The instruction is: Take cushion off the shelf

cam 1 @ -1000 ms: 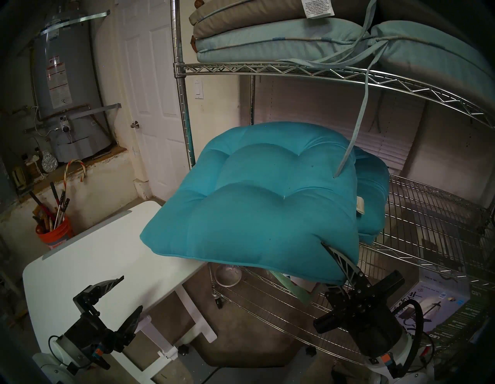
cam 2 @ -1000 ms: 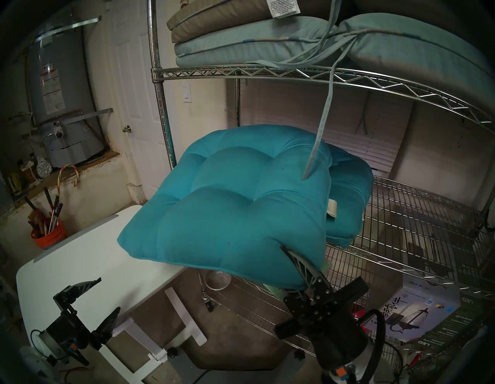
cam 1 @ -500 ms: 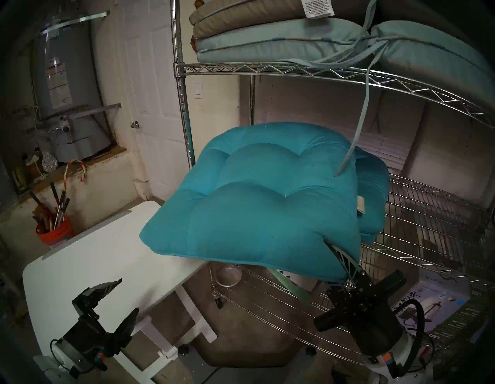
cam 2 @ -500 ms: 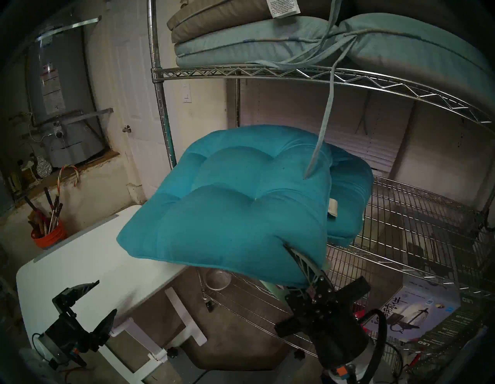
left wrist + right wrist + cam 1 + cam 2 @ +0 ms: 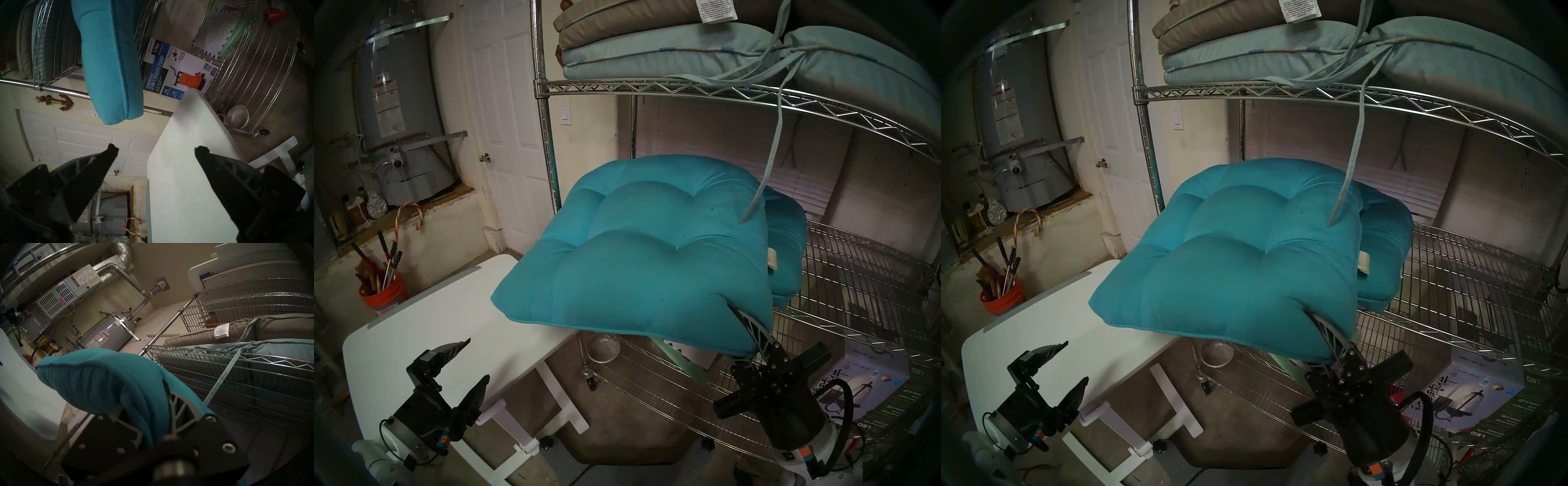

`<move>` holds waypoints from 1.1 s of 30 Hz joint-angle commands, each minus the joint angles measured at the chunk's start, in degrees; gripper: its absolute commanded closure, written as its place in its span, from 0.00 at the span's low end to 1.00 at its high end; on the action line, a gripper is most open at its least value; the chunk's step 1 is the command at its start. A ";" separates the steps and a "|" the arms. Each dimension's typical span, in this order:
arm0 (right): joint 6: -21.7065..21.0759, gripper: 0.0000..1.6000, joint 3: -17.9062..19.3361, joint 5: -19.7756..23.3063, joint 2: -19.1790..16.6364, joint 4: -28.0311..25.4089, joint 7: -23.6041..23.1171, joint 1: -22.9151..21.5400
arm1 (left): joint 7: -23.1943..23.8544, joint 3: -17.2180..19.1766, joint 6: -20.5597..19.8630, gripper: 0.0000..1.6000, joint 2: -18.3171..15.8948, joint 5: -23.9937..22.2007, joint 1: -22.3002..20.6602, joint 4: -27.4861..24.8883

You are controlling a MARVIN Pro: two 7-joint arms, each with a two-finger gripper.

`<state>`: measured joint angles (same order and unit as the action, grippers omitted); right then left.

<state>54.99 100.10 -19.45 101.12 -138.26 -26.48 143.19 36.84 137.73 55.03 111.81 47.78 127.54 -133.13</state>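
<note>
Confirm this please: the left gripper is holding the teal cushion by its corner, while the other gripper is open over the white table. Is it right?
Not quite: the sides are swapped. The right gripper pinches the corner of the teal cushion, as the head view and the right wrist view show. The left gripper is the open, empty one over the white table.

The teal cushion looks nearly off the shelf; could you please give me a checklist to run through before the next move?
1. Right gripper clamped on cushion corner: ok.
2. Cushion clear of second cushion behind it: cannot tell.
3. Hanging strap clear of cushion: not ok, it lies across the top.
4. Left gripper open and empty: ok.
5. White table bare for set-down: ok.
6. Cushion clear of shelf: cannot tell.
</note>
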 commanded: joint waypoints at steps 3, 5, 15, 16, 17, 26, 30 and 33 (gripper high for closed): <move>0.01 1.00 -0.11 1.27 0.75 -1.74 1.67 -0.03 | -4.61 -0.86 -0.03 0.00 -2.97 3.86 -2.91 -1.01; 0.01 1.00 -0.08 1.26 0.76 -1.74 1.66 -0.03 | -5.00 -0.93 -0.03 0.00 -3.27 4.43 -3.29 -0.95; 0.01 1.00 -0.14 1.31 0.89 -1.74 1.71 -0.05 | -10.81 -2.72 -0.03 0.00 -6.22 11.00 -6.81 0.06; 0.01 1.00 -0.14 1.31 0.89 -1.74 1.71 -0.05 | -10.81 -2.72 -0.03 0.00 -6.22 11.00 -6.81 0.06; 0.01 1.00 -0.16 1.32 0.88 -1.74 1.70 -0.05 | -11.31 -2.88 -0.03 0.00 -6.43 11.33 -7.07 0.06; 0.01 1.00 -0.39 1.37 0.87 -1.74 1.68 0.18 | -16.24 -4.42 -0.03 0.00 -8.52 15.64 -9.67 0.72; 0.01 1.00 -0.51 1.44 0.87 -1.74 1.72 0.23 | -18.49 -5.07 -0.03 0.00 -9.42 17.59 -10.88 0.95; 0.01 1.00 -0.59 1.53 0.86 -1.74 1.78 0.31 | -20.00 -5.43 -0.03 0.00 -9.93 18.94 -11.64 1.04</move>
<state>54.99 100.15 -19.46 101.52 -138.26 -26.27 143.47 20.72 132.90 55.06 103.91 65.07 118.21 -131.63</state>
